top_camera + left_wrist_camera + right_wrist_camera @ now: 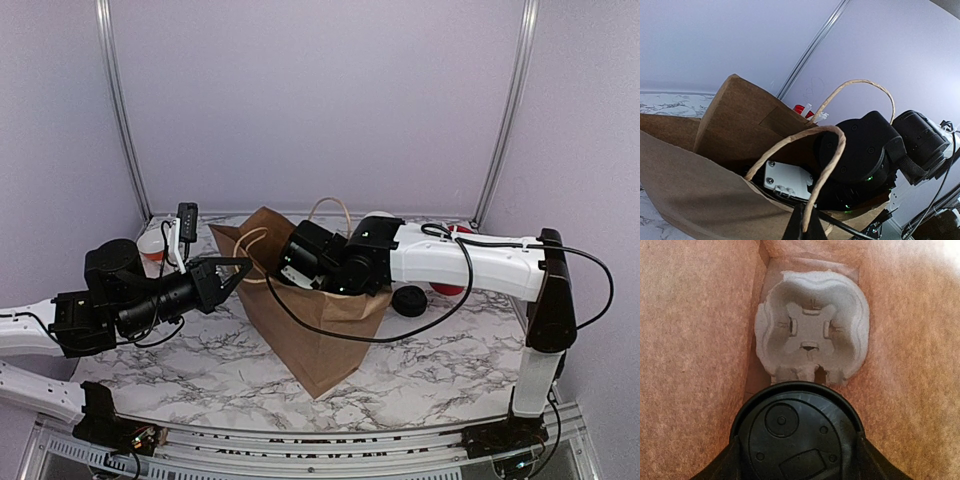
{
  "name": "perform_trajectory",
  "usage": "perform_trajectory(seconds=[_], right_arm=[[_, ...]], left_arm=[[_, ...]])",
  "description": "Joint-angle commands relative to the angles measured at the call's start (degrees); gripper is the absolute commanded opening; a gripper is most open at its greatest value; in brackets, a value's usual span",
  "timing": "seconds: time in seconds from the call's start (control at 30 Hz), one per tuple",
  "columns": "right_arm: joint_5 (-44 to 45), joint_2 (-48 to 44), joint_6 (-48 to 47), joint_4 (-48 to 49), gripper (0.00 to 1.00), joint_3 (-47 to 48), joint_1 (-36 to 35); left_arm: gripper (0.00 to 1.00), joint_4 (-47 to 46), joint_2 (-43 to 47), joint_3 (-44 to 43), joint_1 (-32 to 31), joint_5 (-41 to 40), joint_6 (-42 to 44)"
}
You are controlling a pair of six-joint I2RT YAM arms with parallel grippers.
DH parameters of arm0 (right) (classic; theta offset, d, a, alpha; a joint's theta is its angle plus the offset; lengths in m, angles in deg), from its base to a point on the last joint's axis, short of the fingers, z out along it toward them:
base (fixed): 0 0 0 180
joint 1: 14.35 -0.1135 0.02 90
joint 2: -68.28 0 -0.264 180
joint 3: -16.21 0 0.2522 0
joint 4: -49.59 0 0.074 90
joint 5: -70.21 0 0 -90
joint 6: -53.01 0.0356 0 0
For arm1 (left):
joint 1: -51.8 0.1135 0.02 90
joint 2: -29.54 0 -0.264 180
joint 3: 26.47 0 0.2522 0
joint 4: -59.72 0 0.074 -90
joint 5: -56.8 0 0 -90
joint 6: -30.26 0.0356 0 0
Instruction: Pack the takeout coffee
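Note:
A brown paper bag (320, 340) stands open at the table's middle. My left gripper (232, 272) is shut on the near twine handle (826, 165) of the bag (700, 200) and holds the mouth open; the handle runs between its fingertips in the left wrist view (807, 227). My right arm (470, 260) reaches into the bag from the right, its gripper hidden there. In the right wrist view my right gripper (797, 462) is shut on the takeout coffee, of which only the round black lid (795, 430) shows. It stands in a grey pulp cup carrier (812, 335) on the bag's floor.
A loose black lid (408, 300) lies on the marble table right of the bag. A red tub (447, 288) sits behind my right arm. A stack of cups (152, 248) stands at the far left. The bag's walls (690, 340) close in on both sides.

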Motion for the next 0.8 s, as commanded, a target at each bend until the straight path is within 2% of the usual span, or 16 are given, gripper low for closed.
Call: perform_trajectory(seconds=[0.0, 0.6, 0.77], right_arm=[[-3.8, 2.1, 1.6, -3.0, 0.65, -0.3, -0.4], [-3.8, 2.1, 1.6, -3.2, 0.66, 0.5, -0.5], [-3.6, 2.1, 1.7, -3.5, 0.69, 0.8, -0.6]], left_arm=[[0.0, 0.9, 0.2, -1.4, -0.2, 0.0, 0.3], [0.0, 0.9, 0.3, -1.3, -0.2, -0.2, 0.3], [0.0, 1.0, 0.3, -1.4, -0.2, -0.1, 0.3]])
